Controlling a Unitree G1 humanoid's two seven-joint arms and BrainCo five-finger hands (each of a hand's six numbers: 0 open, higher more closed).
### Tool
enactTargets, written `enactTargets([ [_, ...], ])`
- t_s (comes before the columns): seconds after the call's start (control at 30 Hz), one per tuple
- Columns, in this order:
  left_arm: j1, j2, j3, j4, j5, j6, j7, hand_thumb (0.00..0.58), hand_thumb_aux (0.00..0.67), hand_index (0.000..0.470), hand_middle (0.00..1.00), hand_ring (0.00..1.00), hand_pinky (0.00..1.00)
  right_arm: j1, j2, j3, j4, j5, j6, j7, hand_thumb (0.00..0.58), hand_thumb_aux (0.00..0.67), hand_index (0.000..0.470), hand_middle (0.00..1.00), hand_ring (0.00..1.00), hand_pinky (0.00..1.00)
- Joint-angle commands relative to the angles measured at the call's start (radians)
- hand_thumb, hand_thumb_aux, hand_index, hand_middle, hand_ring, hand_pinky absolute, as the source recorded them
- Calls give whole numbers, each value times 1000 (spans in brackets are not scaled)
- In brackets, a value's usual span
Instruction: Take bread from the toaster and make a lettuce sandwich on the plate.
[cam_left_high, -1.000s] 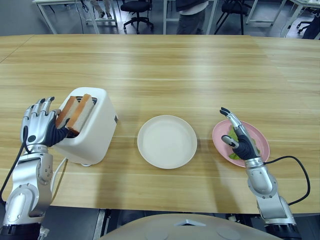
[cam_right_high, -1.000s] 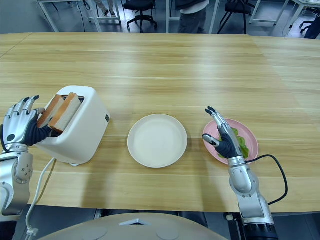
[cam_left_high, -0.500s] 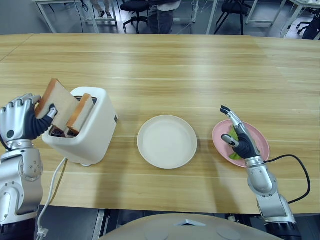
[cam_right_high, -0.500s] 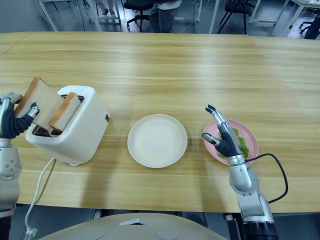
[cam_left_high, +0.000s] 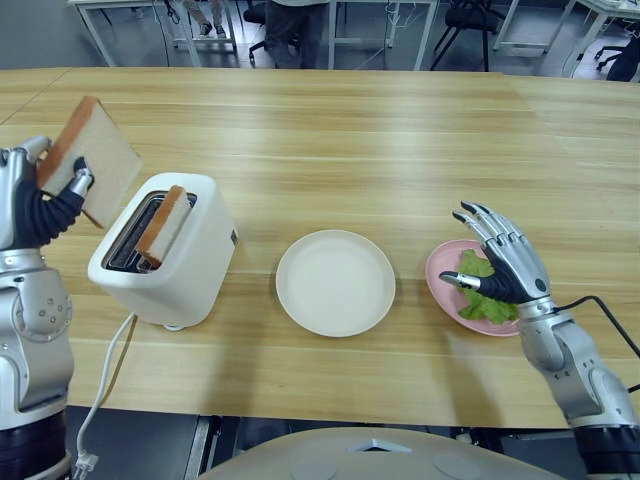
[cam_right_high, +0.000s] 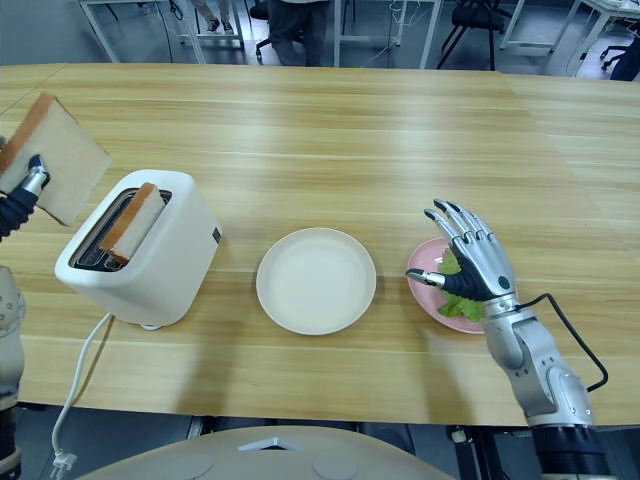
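Observation:
My left hand (cam_left_high: 35, 200) is shut on a slice of bread (cam_left_high: 93, 160), held in the air to the left of and above the white toaster (cam_left_high: 165, 255). A second slice (cam_left_high: 163, 224) stands in the toaster's right slot. The cream plate (cam_left_high: 335, 282) lies bare in the middle of the table. At the right, my right hand (cam_left_high: 503, 265) hovers open, fingers spread, over the pink plate (cam_left_high: 444, 288) with a lettuce leaf (cam_left_high: 484, 301) on it, partly hidden by the hand.
The toaster's white cord (cam_left_high: 103, 385) runs off the table's front edge at the left. Bare wooden tabletop (cam_left_high: 360, 140) stretches behind the plates. Office chairs and desk legs stand beyond the far edge.
My left hand has lifted the left slice clear out of the toaster, up and to the left. My right hand has turned, still spread, over the pink plate.

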Motion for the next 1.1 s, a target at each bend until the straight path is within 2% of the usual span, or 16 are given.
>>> enactTargets([
  [0.03,-96,34,-26,-108,-101,-46,-83,580,670,460,1000,1000,1000,-41,-82,53,114,-168,104,-48,0,0,0,0,0,0],
  [0.13,-161,24,-121,-157,-187,-42,-195,580,670,460,1000,1000,1000,-94,-131,105,202,-233,153,-87,0,0,0,0,0,0],
  [0.33,-311,-49,-420,-137,-344,-34,-425,580,670,460,1000,1000,1000,-162,-191,218,396,-283,195,-148,0,0,0,0,0,0],
  [0.5,-420,-147,-622,81,-426,-27,-585,580,670,460,1000,1000,1000,-196,-222,283,533,-258,199,-184,0,0,0,0,0,0],
  [0.73,-521,-279,-800,470,-400,-115,-650,580,670,460,1000,1000,1000,-198,-265,339,568,-229,189,-203,0,0,0,0,0,0],
  [0.9,-538,-337,-907,661,-383,-142,-735,580,670,460,1000,1000,1000,-203,-278,359,572,-198,182,-205,0,0,0,0,0,0],
  [1.1,-585,-370,-938,909,-352,-115,-755,580,670,460,1000,1000,1000,-197,-287,370,574,-180,188,-208,0,0,0,0,0,0],
])
